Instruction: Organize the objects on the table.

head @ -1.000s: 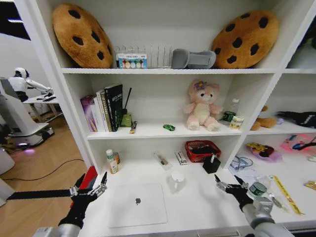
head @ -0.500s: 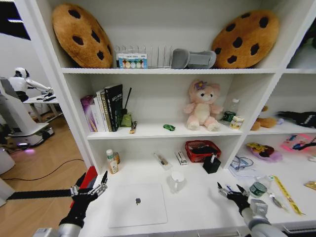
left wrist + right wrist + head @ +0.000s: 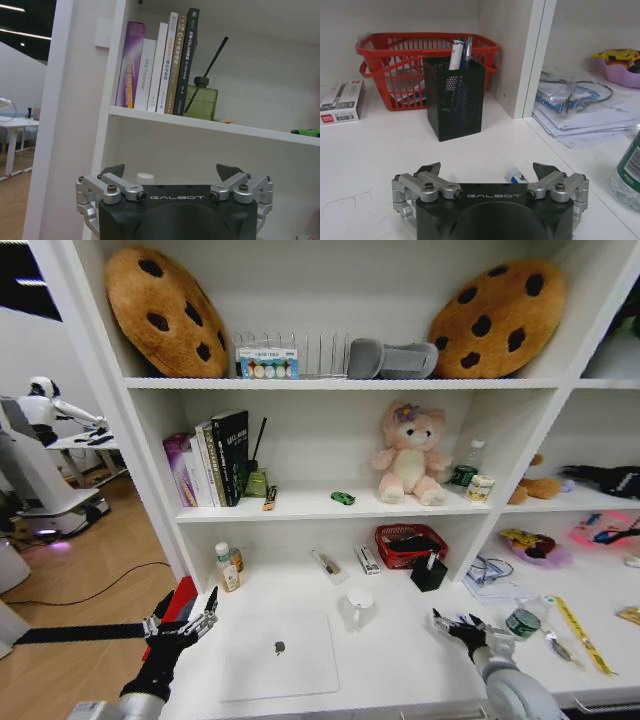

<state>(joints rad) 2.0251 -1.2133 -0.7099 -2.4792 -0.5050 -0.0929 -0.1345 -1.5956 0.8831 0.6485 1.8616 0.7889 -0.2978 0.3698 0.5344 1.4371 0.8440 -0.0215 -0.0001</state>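
The right claw (image 3: 487, 172) hovers low over the tabletop (image 3: 400, 655), jaws spread and empty, straddling a blue pen (image 3: 516, 176) (likely lining up a pinch); left claw (image 3: 180, 625) waits open beside the closed silver laptop (image 3: 280, 655).

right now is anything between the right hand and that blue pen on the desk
Nothing visible. The right hand is open just above the desk, and the blue pen lies right between its fingers, with bare desktop around it. The black mesh pen holder stands farther ahead, not in the way.
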